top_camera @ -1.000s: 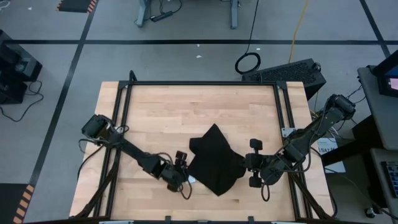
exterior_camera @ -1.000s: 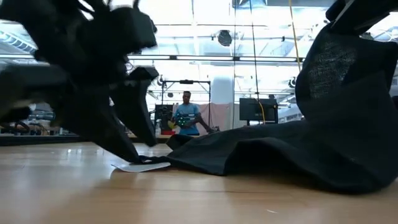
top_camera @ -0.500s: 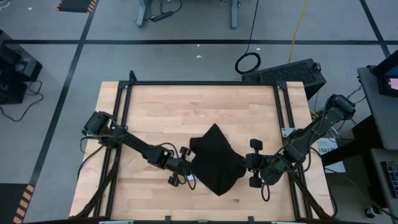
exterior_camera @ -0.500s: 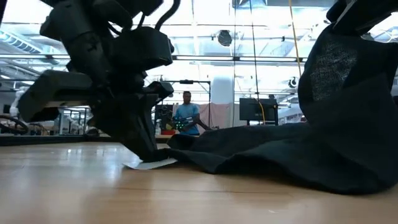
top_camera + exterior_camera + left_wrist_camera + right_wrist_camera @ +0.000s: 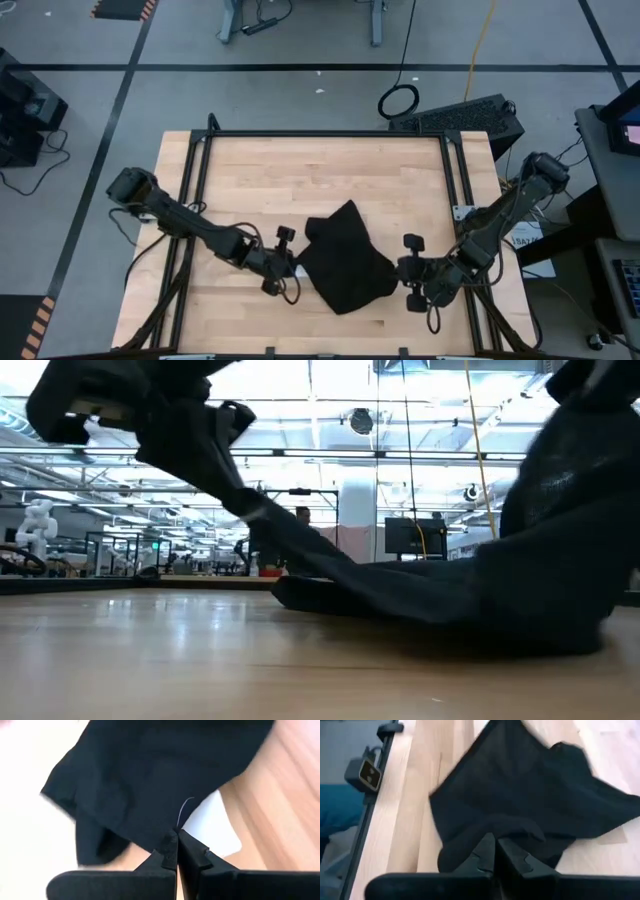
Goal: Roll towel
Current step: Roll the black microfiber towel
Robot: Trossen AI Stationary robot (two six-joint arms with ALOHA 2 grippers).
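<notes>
The black towel (image 5: 345, 262) lies crumpled in the middle of the wooden table, toward its near edge. Its middle rests on the wood and both side ends are raised. My left gripper (image 5: 293, 268) is at the towel's left edge, shut on the cloth right beside the white tag (image 5: 212, 822). My right gripper (image 5: 398, 270) is at the towel's right edge, shut on a bunched part of it. In the low view the towel (image 5: 450, 585) slopes up from the table to my left gripper (image 5: 262, 512) and rises high at the right. My left gripper pinches the towel's edge (image 5: 172, 822) next to the white tag between its two fingers, slanting down from the table's left. That corner is lifted clear and the cloth runs taut down to the table. I cannot tell how many layers it holds. My right gripper pinches a bunched fold at the towel's right edge (image 5: 509, 827) between its two fingers, slanting down from the table's right. That end (image 5: 570, 480) is held up off the wood, and the cloth falls from it to the table.
Black frame rails (image 5: 200, 150) run along the table's left, far and right sides. Bare wood (image 5: 320, 170) fills the far half of the table. A black box (image 5: 465, 115) sits beyond the far right corner, off the table.
My left gripper has shut on the towel's edge by the white tag, then risen and drawn back a little toward the table's left. The tag corner has come up off the wood and the cloth below it is drawn taut. The towel's middle stays on the table.
</notes>
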